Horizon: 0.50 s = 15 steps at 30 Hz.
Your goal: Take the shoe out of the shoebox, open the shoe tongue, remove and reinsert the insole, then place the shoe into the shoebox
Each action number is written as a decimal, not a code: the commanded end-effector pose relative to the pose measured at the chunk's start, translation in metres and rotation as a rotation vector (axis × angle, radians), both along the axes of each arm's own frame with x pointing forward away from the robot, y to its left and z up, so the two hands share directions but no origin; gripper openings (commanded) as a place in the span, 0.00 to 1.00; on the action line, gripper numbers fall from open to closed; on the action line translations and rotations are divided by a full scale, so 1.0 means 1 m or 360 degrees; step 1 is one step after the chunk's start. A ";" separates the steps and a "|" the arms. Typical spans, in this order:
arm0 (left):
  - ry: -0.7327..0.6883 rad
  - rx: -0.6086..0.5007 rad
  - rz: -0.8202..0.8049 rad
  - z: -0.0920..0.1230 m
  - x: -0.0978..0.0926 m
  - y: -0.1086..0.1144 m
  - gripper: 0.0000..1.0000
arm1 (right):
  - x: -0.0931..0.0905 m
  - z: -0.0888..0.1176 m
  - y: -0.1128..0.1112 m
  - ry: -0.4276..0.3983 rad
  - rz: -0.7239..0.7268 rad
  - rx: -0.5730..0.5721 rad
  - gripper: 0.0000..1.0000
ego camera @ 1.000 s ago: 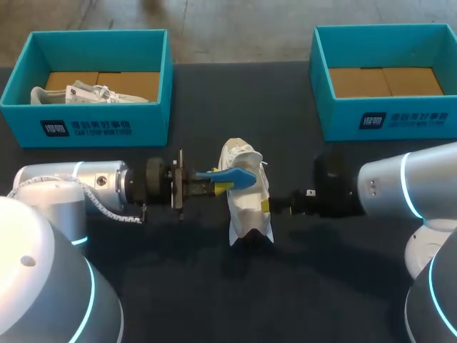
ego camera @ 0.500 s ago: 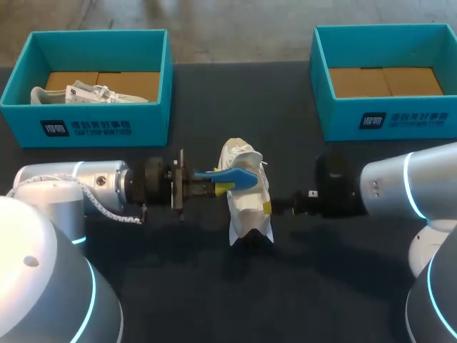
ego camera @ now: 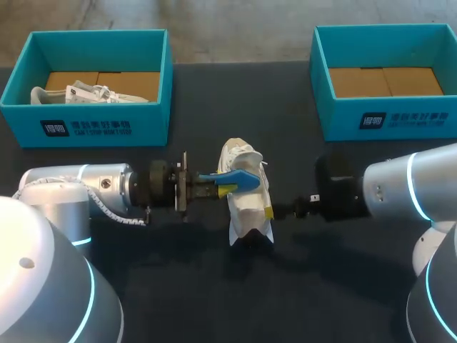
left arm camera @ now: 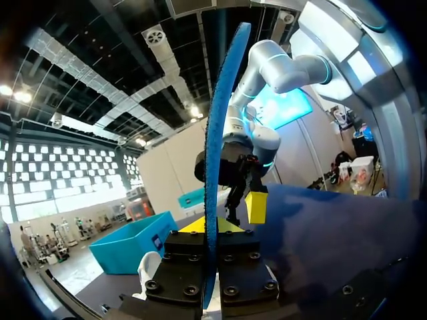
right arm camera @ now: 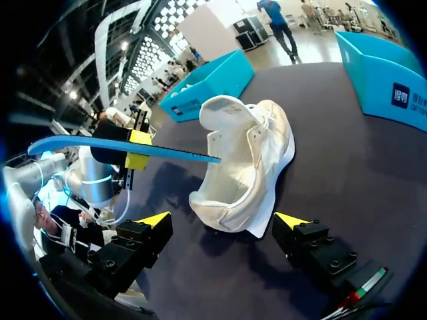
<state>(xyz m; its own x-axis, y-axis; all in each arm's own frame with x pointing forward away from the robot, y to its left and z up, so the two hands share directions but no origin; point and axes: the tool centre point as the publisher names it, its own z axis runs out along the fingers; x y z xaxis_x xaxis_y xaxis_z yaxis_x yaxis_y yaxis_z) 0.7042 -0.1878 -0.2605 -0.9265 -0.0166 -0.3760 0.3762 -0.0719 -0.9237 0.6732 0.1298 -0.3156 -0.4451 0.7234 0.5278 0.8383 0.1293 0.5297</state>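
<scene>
A white shoe (ego camera: pixel 246 194) stands upright at the middle of the dark table, its opening facing up. My left gripper (ego camera: pixel 223 188) is shut on a blue insole (ego camera: pixel 232 179), held on edge just left of and above the shoe. In the left wrist view the insole (left arm camera: pixel 217 153) rises edge-on from between the fingers of that gripper (left arm camera: pixel 208 230). My right gripper (right arm camera: pixel 223 220) stands open on the shoe's other side. The shoe (right arm camera: pixel 247 160) lies just ahead, between the spread fingertips (right arm camera: pixel 155 219) and untouched by them. The insole (right arm camera: pixel 120 148) hangs beyond it.
A teal shoebox (ego camera: pixel 21 107) at the back left holds another white shoe (ego camera: pixel 89 93). A second teal shoebox (ego camera: pixel 385 125) at the back right shows only its cardboard floor. Dark table surface stretches in front of the shoe.
My left gripper has shifted the insole a little to the right, toward the shoe. My right arm has drawn slightly back to the right. The shoe has stayed put.
</scene>
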 end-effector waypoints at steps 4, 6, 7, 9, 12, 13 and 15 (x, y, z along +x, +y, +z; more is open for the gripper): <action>-0.0021 -0.0014 0.0008 -0.007 0.001 -0.011 0.00 | -0.006 0.001 -0.006 -0.0027 -0.0043 0.0033 1.00; -0.0025 -0.0013 0.0010 -0.009 0.001 -0.012 0.00 | -0.006 0.001 -0.006 -0.0027 -0.0043 0.0033 1.00; -0.0027 -0.0013 0.0011 -0.009 0.001 -0.012 0.00 | -0.006 0.001 -0.006 -0.0027 -0.0043 0.0033 1.00; -0.0033 -0.0012 0.0018 -0.009 0.001 -0.013 0.00 | -0.006 0.001 -0.006 -0.0027 -0.0043 0.0033 1.00; -0.0044 -0.0014 0.0034 -0.008 0.003 -0.013 0.00 | -0.006 0.001 -0.006 -0.0027 -0.0043 0.0033 1.00; -0.0047 -0.0015 0.0041 -0.008 0.004 -0.013 0.00 | -0.006 0.001 -0.006 -0.0027 -0.0043 0.0033 1.00; -0.0049 -0.0011 0.0054 -0.009 0.005 -0.013 0.00 | -0.006 0.001 -0.006 -0.0027 -0.0043 0.0033 1.00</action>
<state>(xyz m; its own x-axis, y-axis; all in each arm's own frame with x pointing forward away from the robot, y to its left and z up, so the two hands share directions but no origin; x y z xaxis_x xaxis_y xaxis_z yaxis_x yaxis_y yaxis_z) 0.7105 -0.1982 -0.2692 -0.9142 -0.0411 -0.4032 0.4051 -0.0694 -0.9116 0.6690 0.1248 -0.3144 -0.4334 0.7264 0.5335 0.8331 0.0971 0.5445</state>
